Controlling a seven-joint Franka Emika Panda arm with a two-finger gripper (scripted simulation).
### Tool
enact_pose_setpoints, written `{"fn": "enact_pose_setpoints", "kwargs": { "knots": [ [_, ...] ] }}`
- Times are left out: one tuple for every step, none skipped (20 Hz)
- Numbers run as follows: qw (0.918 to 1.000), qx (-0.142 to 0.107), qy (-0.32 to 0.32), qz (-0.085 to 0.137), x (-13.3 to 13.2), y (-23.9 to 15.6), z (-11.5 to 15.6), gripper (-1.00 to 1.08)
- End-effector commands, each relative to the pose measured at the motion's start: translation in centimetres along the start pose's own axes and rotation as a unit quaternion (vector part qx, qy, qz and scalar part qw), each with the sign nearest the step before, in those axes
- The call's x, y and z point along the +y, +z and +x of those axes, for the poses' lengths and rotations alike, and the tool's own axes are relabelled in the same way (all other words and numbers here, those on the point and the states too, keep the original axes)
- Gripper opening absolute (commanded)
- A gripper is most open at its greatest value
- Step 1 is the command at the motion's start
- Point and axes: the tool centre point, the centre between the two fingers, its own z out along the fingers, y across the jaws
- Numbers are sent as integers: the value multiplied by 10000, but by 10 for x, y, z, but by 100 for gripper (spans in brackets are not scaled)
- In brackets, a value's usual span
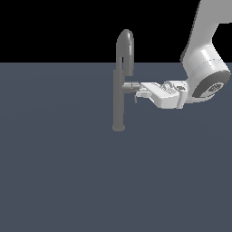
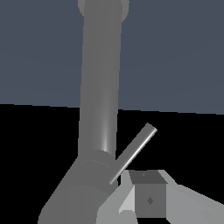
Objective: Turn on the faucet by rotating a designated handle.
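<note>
In the exterior view the faucet (image 1: 118,97) stands upright on the flat dark surface (image 1: 54,172), its arched spout curving over at the top. The handle (image 1: 130,86) juts from the column at about mid-height, towards the exterior view's right. The arm reaches in level from that side, and the hand (image 1: 143,90) meets the handle end-on. This looks like a placement for pushing or turning the stub about the column. Both fingers sit together on one side of the handle, by its outer end. The fingers seem close beside the stub, not around it. The surface around the base is bare on all sides, so the arm has open room to sweep either way. The column itself is the one thing that could block a swing.

In the wrist view the column fills the middle of the picture. A thin rod (image 2: 133,152) slants out from a thicker collar close beside the column. One finger pad (image 2: 149,199) shows just beside the rod's lower end. The other finger is not clearly seen.
</note>
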Motion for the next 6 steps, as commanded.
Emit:
{"fn": "enact_pose_setpoints", "kwargs": {
  "knots": [
    [9998,56,132,114,-9,3,29,-100],
    [9998,56,152,120,-10,3,33,-100],
    [9998,55,172,125,-11,3,37,-100],
    [9997,55,191,131,-12,3,41,-100],
    [9997,54,211,136,-13,3,45,-100],
    [9997,54,211,136,-13,3,45,-100]
  ]
}}
